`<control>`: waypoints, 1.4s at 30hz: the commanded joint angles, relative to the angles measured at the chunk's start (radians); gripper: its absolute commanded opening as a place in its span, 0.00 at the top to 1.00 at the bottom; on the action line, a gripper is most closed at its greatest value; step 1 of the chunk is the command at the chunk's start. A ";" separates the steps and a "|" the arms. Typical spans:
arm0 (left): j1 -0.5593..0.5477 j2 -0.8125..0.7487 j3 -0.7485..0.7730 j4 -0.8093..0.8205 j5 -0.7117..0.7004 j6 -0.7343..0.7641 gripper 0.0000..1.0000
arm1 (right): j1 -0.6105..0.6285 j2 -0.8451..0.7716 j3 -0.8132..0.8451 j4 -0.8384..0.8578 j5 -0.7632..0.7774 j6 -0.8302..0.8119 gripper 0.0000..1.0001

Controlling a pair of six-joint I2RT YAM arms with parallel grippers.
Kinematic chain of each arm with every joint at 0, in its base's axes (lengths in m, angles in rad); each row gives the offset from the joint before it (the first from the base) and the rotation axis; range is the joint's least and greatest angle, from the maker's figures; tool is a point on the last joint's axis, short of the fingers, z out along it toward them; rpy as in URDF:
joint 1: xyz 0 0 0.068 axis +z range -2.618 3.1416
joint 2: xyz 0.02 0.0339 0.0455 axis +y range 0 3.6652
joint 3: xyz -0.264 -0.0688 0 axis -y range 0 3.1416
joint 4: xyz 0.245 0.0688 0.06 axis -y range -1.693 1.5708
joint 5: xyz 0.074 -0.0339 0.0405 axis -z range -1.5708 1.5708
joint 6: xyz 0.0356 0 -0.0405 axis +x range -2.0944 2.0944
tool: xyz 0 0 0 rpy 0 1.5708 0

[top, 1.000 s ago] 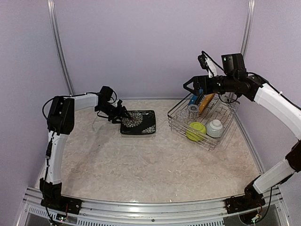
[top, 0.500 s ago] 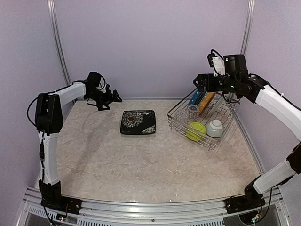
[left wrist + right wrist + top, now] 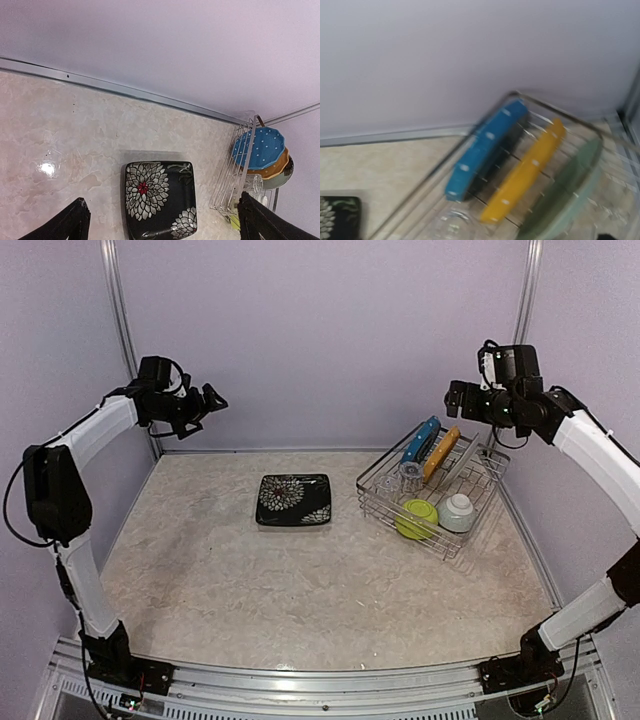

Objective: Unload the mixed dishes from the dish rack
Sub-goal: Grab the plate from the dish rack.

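The black square plate (image 3: 292,500) with white flowers lies flat on the table, outside the dish rack (image 3: 372,502); it also shows in the left wrist view (image 3: 160,200). In the rack stand the blue white-dotted plate (image 3: 420,440), the yellow plate (image 3: 441,453) and the teal plate (image 3: 570,195), all on edge. The lime-green bowl (image 3: 415,518), the pale grey-green bowl (image 3: 457,512) and two clear glasses (image 3: 410,475) sit in its near half. My left gripper (image 3: 210,400) is open and empty, high at the back left. My right gripper (image 3: 455,400) is open and empty, high above the rack's far end.
The rack (image 3: 235,180) stands at the back right, close to the right wall. A metal rail (image 3: 125,91) runs along the foot of the back wall. Upright metal strips (image 3: 125,330) stand in the back corners. The right wrist view is blurred.
My left gripper opened wider, rose and swung left toward the back corner. My right gripper drew back to the right and up, away from the standing plates.
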 commanded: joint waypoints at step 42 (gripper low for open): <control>0.055 -0.356 -0.302 0.110 -0.125 -0.066 0.05 | -0.328 0.463 0.066 -0.052 -0.321 0.518 0.20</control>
